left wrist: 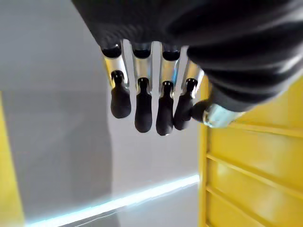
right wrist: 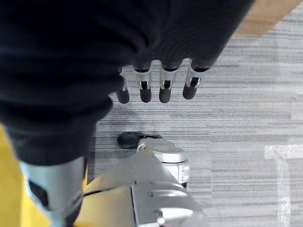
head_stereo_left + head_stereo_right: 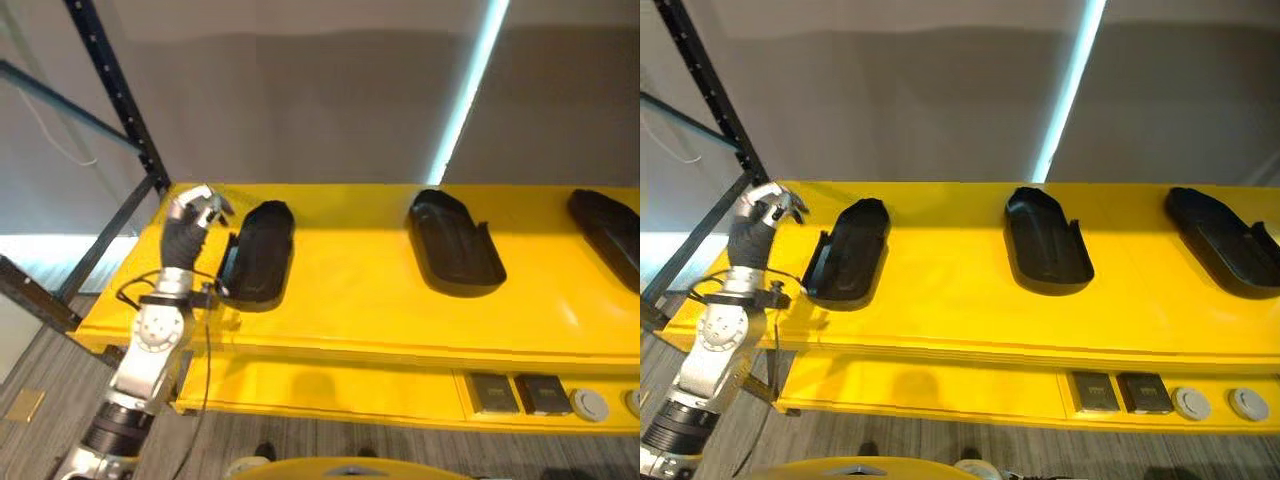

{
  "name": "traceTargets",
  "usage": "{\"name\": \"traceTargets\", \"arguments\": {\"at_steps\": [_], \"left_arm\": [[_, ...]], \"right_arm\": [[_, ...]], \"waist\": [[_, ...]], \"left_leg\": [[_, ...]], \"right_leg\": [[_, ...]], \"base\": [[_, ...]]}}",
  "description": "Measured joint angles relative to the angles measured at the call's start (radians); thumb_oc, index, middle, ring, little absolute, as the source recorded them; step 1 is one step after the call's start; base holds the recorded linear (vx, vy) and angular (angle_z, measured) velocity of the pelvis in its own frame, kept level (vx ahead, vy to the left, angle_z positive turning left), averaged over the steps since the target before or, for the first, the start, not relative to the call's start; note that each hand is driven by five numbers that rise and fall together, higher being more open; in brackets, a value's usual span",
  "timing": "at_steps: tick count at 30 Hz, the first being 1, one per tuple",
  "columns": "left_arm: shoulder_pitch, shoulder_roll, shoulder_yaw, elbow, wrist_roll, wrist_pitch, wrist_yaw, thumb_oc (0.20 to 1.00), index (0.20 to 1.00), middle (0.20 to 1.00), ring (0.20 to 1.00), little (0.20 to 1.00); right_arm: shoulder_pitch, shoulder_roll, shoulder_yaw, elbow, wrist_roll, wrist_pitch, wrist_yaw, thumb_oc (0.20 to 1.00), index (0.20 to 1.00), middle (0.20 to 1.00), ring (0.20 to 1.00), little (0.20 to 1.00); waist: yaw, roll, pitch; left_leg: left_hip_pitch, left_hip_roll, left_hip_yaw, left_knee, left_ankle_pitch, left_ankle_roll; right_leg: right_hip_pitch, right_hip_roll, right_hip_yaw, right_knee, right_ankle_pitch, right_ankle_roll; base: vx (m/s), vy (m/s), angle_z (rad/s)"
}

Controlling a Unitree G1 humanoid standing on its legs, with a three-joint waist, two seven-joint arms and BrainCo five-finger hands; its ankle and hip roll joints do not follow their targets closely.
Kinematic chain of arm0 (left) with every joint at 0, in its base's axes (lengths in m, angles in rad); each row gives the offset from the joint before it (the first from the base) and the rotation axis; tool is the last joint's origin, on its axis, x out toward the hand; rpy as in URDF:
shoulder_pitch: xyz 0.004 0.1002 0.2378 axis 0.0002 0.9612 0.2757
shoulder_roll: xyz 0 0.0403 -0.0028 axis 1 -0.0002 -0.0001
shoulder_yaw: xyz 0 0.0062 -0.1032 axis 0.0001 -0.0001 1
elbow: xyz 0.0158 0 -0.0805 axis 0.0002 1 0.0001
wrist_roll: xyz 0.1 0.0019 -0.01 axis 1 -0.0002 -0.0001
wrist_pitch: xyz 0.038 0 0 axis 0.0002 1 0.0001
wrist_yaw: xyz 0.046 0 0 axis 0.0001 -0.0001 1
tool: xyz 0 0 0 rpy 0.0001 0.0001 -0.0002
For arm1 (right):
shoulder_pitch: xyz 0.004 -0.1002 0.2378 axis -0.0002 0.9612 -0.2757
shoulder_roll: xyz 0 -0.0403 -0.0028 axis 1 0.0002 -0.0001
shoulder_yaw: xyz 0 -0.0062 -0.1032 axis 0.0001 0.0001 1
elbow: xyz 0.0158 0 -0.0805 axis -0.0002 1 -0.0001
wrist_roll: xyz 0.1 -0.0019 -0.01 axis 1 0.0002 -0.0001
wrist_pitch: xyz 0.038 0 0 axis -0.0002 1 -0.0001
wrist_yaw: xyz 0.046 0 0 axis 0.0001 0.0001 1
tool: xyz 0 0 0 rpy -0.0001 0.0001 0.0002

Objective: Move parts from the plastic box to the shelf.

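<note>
Three black moulded parts lie on the yellow shelf (image 3: 350,290): one at the left (image 3: 258,255), one in the middle (image 3: 455,243) and one at the right edge (image 3: 610,225). My left hand (image 3: 195,215) is raised over the shelf's left end, just left of the leftmost part and not touching it. Its fingers (image 1: 142,109) are curled and hold nothing. My right hand (image 2: 151,87) points down over the grey carpet, its fingers loose and empty.
A black perforated rack post (image 3: 120,95) rises at the shelf's left end. The lower yellow tier holds two small dark plates (image 3: 495,393) and round grey discs (image 3: 590,403). A yellow rounded rim (image 3: 340,468) shows at the bottom edge.
</note>
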State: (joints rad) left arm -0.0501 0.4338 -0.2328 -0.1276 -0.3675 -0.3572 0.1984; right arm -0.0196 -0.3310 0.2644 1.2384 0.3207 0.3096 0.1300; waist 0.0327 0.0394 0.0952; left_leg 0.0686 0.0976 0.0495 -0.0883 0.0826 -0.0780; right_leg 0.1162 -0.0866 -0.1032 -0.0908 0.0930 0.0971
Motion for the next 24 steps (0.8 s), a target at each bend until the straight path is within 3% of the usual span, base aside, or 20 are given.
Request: {"name": "traceTargets", "arguments": {"at_steps": [4,9,14,24], "left_arm": [[0.045,0.010,-0.071,0.005,0.095,-0.047,0.066,0.200,0.200,0.200,0.200,0.200],[0.076,0.094,-0.096,0.005,0.201,-0.097,0.098,0.200,0.200,0.200,0.200,0.200],[0.143,0.144,-0.143,0.038,0.165,-0.101,0.040,0.200,0.200,0.200,0.200,0.200],[0.207,0.146,-0.202,0.118,0.153,-0.143,0.030,0.200,0.200,0.200,0.200,0.200]], "right_arm": [[-0.005,0.000,0.001,0.011,0.030,-0.001,0.001,1.000,1.000,1.000,1.000,1.000],[-0.050,0.007,0.007,0.037,0.048,-0.001,0.009,1.000,1.000,1.000,1.000,1.000],[-0.082,0.009,0.005,0.039,0.077,-0.002,0.023,1.000,1.000,1.000,1.000,1.000],[-0.082,0.005,-0.001,0.074,0.085,-0.006,0.020,1.000,1.000,1.000,1.000,1.000]], "waist": [[0.031,-0.006,0.004],[0.078,0.007,0.036],[0.087,0.033,0.070],[0.086,0.053,0.074]], "left_leg": [[-0.035,0.004,-0.027,0.000,0.000,0.000],[-0.076,0.009,-0.022,0.001,-0.002,-0.003],[-0.093,-0.016,-0.023,0.000,-0.001,-0.003],[-0.082,-0.014,-0.024,0.000,-0.001,-0.002]], "right_leg": [[-0.012,0.005,-0.031,0.000,-0.002,-0.007],[-0.044,-0.004,-0.075,0.000,-0.001,-0.011],[-0.047,-0.023,-0.078,0.000,0.002,-0.008],[-0.035,-0.028,-0.092,0.000,-0.003,-0.002]], "base": [[-0.09,-0.021,0.34],[-0.10,0.019,0.27],[-0.04,0.021,0.08],[0.03,0.017,0.03]]}}
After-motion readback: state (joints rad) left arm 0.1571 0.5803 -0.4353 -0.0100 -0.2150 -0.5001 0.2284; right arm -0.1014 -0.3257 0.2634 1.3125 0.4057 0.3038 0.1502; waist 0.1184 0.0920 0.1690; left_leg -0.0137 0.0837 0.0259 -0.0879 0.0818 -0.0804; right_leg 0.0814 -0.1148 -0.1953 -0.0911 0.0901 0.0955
